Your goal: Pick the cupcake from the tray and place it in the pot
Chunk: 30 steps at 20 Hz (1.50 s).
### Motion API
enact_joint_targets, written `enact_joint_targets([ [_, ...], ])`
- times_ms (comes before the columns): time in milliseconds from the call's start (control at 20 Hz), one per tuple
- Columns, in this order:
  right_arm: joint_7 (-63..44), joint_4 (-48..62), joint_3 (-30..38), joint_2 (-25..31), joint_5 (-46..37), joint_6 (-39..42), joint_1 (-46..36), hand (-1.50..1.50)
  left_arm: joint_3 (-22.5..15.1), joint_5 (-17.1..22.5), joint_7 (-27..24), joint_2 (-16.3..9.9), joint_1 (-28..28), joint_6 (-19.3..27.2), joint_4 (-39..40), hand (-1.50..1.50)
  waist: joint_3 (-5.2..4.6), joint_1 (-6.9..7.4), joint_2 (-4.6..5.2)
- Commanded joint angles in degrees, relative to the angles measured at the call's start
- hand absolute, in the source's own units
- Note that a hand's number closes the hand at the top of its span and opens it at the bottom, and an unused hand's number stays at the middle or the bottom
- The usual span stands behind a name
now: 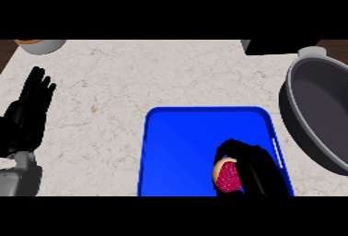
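My right hand [255, 170] curls around the pink cupcake [228, 177] on the blue tray [183, 138], ready to lift toward the pot [319, 110]; left hand [31, 110] rests open.

A blue tray [178, 152] lies on the pale marbled counter [136, 78] at the near middle, and the right hand [255, 168] curls round a pink-frosted cupcake [228, 177] at the tray's near right corner. A grey pot [319, 110] stands just right of the tray. The left hand [31, 108] rests open at the left edge, fingers pointing away, and a small bowl [41, 45] shows at the far left corner.
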State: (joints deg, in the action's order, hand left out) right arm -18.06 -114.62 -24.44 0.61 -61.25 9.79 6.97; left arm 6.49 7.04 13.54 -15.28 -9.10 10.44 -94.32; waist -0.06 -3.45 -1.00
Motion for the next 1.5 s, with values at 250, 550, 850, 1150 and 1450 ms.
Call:
enact_joint_targets([
  [250,-12.03,-27.94,3.87,-0.23,-6.47,-3.07,3.61,1.50,-1.43,-0.23,0.32,0.51,0.07,-1.21,-1.22,0.00,0.03,2.51,0.63],
  [550,-13.92,-31.38,16.39,1.06,2.10,0.95,0.92,1.50,0.81,0.82,-1.97,-0.33,-1.70,-2.83,1.18,0.00,0.06,3.01,0.91],
  [850,-7.88,-20.64,31.71,1.68,11.77,-1.09,-5.84,1.50,-1.55,-1.22,-4.94,2.95,-1.24,-1.75,3.49,0.00,0.11,3.05,1.02],
  [1150,-3.27,-5.07,47.98,9.27,22.88,-1.41,-14.21,1.50,-0.27,0.30,-0.28,1.06,-0.47,-3.16,-1.80,0.00,0.10,3.65,1.00],
  [1450,5.98,2.09,48.94,16.01,10.46,-7.95,-10.30,1.50,-1.75,-1.76,1.44,2.41,-3.83,-0.73,-0.54,0.00,0.11,3.81,1.28],
])
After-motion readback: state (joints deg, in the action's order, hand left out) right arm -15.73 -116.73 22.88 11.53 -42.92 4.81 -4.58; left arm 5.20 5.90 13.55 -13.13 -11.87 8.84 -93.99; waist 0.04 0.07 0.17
